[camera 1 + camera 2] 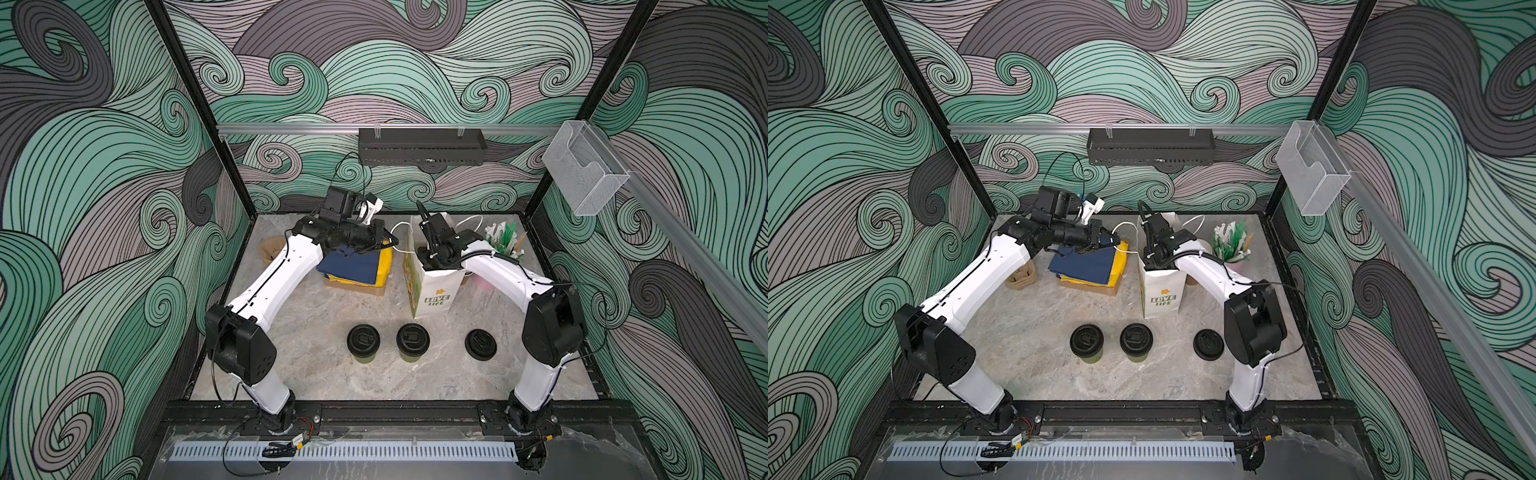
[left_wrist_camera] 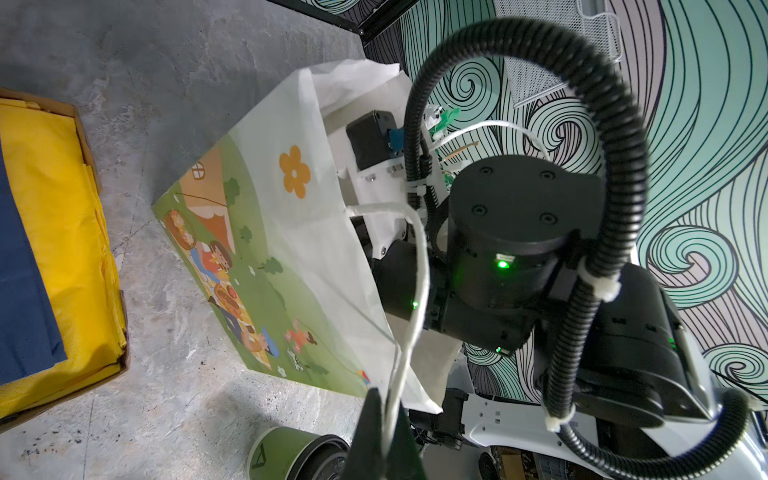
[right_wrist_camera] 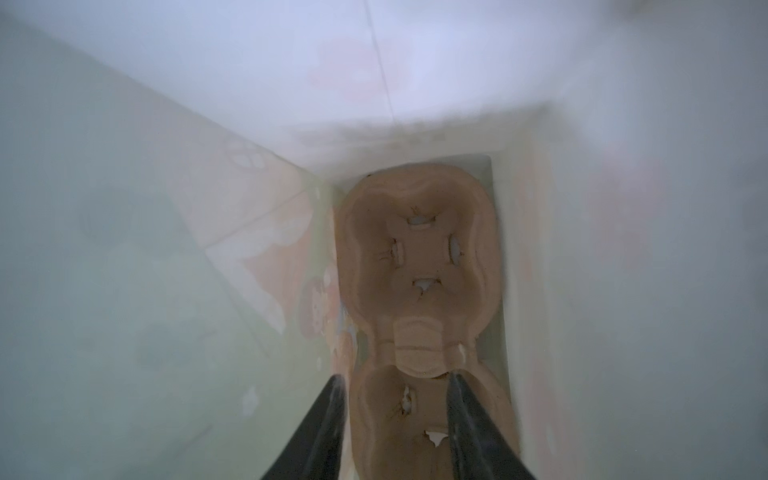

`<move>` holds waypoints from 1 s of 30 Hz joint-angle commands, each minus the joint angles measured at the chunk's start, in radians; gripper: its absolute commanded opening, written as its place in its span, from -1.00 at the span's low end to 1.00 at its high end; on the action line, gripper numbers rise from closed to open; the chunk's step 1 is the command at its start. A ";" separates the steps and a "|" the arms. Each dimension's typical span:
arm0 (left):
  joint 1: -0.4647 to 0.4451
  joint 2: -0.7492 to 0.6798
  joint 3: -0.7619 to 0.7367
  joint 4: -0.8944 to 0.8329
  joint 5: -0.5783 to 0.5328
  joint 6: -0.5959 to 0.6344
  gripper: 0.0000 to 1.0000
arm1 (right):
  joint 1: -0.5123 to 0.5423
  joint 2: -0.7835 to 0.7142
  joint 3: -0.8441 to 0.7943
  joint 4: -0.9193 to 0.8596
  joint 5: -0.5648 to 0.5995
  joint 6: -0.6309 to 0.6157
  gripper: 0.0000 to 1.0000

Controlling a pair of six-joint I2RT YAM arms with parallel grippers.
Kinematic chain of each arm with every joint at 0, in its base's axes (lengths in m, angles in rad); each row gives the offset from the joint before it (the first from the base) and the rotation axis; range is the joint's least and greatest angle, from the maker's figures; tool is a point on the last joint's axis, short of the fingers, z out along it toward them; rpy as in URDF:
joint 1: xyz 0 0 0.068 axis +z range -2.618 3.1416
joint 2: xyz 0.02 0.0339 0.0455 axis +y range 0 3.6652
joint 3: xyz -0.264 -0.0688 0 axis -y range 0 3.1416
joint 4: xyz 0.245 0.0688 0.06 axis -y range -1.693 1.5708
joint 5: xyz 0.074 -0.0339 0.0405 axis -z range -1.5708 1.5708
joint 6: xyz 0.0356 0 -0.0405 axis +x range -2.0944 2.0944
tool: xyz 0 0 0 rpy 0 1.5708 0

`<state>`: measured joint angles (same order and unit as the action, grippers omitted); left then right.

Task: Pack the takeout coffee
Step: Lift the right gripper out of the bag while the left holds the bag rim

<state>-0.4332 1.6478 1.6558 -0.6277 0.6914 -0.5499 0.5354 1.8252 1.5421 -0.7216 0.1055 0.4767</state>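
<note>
Two takeout coffee cups with black lids (image 1: 363, 340) (image 1: 412, 338) stand side by side near the front of the table, also seen in a top view (image 1: 1086, 340) (image 1: 1136, 338). One cup (image 2: 286, 453) shows in the left wrist view. Behind them stands a white printed paper bag (image 1: 436, 291) (image 1: 1160, 291). My left gripper (image 1: 390, 243) (image 2: 384, 419) is shut on the bag's white cord handle (image 2: 419, 270). My right gripper (image 3: 397, 386) reaches down inside the bag, open, with its fingers on either side of one well of a brown pulp cup carrier (image 3: 419, 249) on the bag's floor. In both top views the bag hides it.
A loose black lid (image 1: 481, 344) lies right of the cups. A cardboard box of blue and yellow napkins (image 1: 357, 266) sits left of the bag. A holder of straws and stirrers (image 1: 505, 241) stands at the back right. Brown paper items (image 1: 1019, 276) lie under the left arm.
</note>
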 commanded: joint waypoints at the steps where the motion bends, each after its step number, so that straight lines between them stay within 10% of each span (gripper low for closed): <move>1: -0.003 0.017 0.027 -0.003 -0.009 0.016 -1.00 | 0.001 -0.067 0.004 -0.004 0.024 -0.026 -0.15; 9: -0.010 0.023 0.026 0.009 -0.009 0.010 -1.00 | 0.001 -0.209 0.113 -0.134 -0.050 -0.091 -0.04; 30: -0.014 -0.021 0.054 0.082 -0.012 -0.037 0.42 | -0.025 -0.508 0.125 -0.466 -0.028 -0.070 0.33</move>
<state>-0.4458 1.6608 1.6569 -0.5785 0.6861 -0.5781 0.5156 1.3045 1.6993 -1.1397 0.0742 0.3756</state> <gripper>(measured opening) 0.702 0.664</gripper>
